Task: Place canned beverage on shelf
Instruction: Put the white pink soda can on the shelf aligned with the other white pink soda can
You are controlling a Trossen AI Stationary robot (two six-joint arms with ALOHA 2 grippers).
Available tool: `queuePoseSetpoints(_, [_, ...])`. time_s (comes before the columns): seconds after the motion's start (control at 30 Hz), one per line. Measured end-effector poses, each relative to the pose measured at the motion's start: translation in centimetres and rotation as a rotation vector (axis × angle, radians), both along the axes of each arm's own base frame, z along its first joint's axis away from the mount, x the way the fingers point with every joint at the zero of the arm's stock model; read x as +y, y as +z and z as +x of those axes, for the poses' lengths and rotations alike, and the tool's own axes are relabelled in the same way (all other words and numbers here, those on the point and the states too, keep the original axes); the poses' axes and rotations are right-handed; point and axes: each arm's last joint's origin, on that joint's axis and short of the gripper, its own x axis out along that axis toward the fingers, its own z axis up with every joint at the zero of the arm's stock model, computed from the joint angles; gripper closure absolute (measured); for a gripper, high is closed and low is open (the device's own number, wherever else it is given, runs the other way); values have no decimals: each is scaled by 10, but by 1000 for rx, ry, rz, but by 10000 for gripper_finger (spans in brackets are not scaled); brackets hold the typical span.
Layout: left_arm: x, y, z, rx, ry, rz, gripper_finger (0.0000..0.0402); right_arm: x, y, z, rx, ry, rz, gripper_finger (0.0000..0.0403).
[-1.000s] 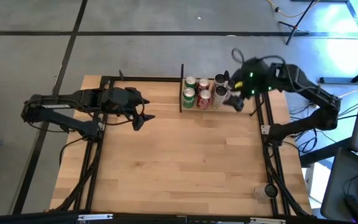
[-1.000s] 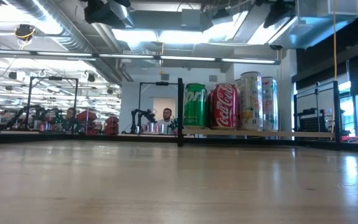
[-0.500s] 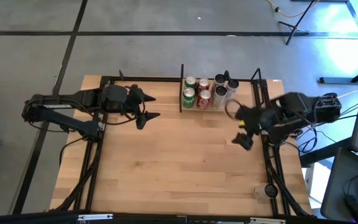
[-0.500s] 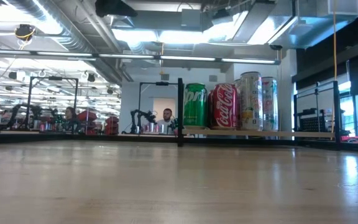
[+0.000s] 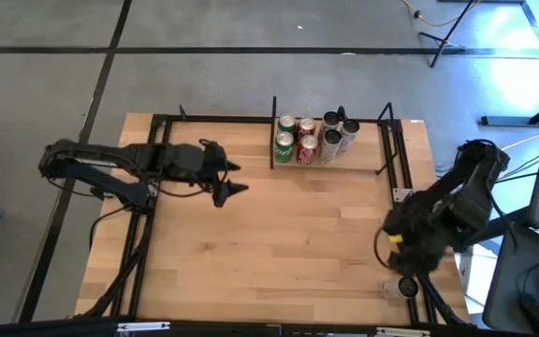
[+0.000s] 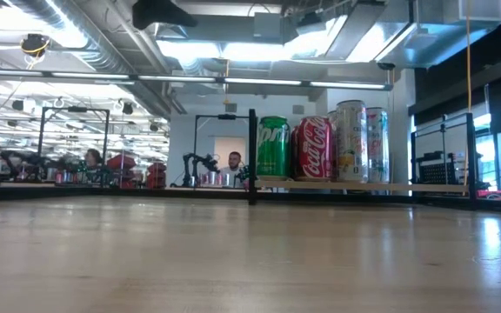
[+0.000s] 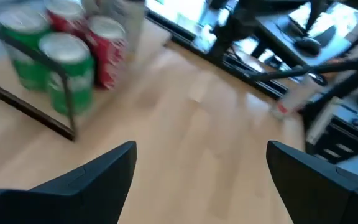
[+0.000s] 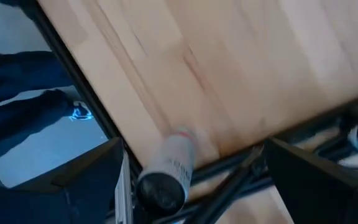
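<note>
The shelf (image 5: 367,150) is a low black-rod rack with a pale board at the table's far edge. Several cans (image 5: 307,139) stand on it, green, red and silver; they also show in the low view (image 6: 311,148) and the left wrist view (image 7: 73,71). One slim pale can with a dark end (image 5: 405,287) rests near the table's near right corner and also shows in the right wrist view (image 8: 166,174). My right gripper (image 8: 204,180) is open above the table beside that can, touching nothing. My left gripper (image 5: 229,183) is open and empty, left of the shelf.
Black frame rails run along the table's left and right sides (image 5: 410,234). A dark bar (image 8: 229,171) crosses by the slim can. A person's dark trouser legs show beyond the table edge. Bare wooden tabletop (image 5: 279,234) lies between the arms.
My right gripper has drawn away from the shelf's right end and swung toward the table's near edge, ending near the near right corner over the slim can. My left gripper has drifted a little toward the table's right. The cans on the shelf have stayed put.
</note>
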Motion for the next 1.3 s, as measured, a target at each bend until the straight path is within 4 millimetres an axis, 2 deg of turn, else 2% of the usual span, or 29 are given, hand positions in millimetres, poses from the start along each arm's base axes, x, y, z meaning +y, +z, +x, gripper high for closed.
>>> queuePoseSetpoints(0.27, [-36, -12, 12, 12, -50, -151, 56, 31, -25, -32, 77, -43, -5, 26])
queuePoseSetpoints(0.47, [-58, -18, 18, 23, -89, -200, 56, 49, -40, -42, 181, -39, 17, 26])
queuePoseSetpoints(0.63, [-70, -22, 18, 30, -95, -177, 56, 65, -52, -42, 179, -59, 46, 26])
queuePoseSetpoints(0.9, [-74, -19, 18, -1, -88, -166, 56, 78, -71, -36, 203, -63, 8, 26])
queuePoseSetpoints(1.3, [-74, -19, 18, -4, -77, -159, 56, 89, -86, -33, 239, -60, -58, 26])
